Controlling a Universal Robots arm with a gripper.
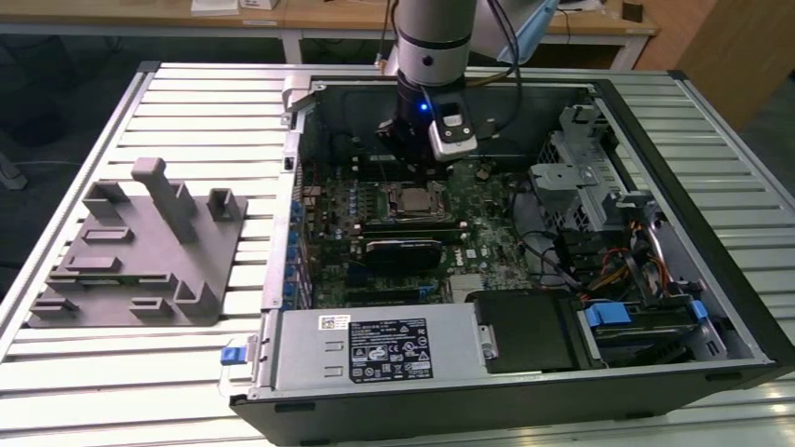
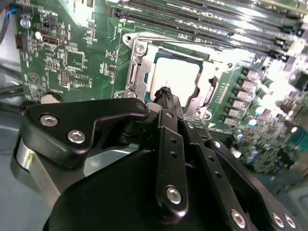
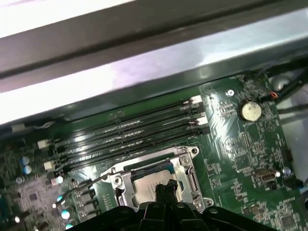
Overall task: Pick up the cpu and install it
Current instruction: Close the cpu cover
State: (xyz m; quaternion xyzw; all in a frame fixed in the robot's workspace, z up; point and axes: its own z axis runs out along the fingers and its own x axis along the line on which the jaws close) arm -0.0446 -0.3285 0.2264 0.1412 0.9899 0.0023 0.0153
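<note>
The cpu (image 2: pixel 177 77) is a pale silvery square lying flat inside the metal-framed socket (image 2: pixel 133 72) on the green motherboard. It also shows in the first wrist view as the cpu (image 3: pixel 144 184) and in the exterior view as the cpu (image 1: pixel 416 198). My gripper (image 2: pixel 166 93) hangs just above the cpu's edge with its two black fingers pressed together and nothing between them. The first wrist view has the gripper (image 3: pixel 166 188) over the socket frame (image 3: pixel 118 186). From the exterior view, the gripper (image 1: pixel 408 154) sits inside the open computer case, slightly behind the socket.
Long black memory slots (image 3: pixel 130 134) run beside the socket. A coin cell (image 3: pixel 250 110) sits on the board. The case holds a power supply (image 1: pixel 372 349) at the front and a drive cage (image 1: pixel 584 168) at the exterior view's right. A grey fixture block (image 1: pixel 137 247) stands outside the case.
</note>
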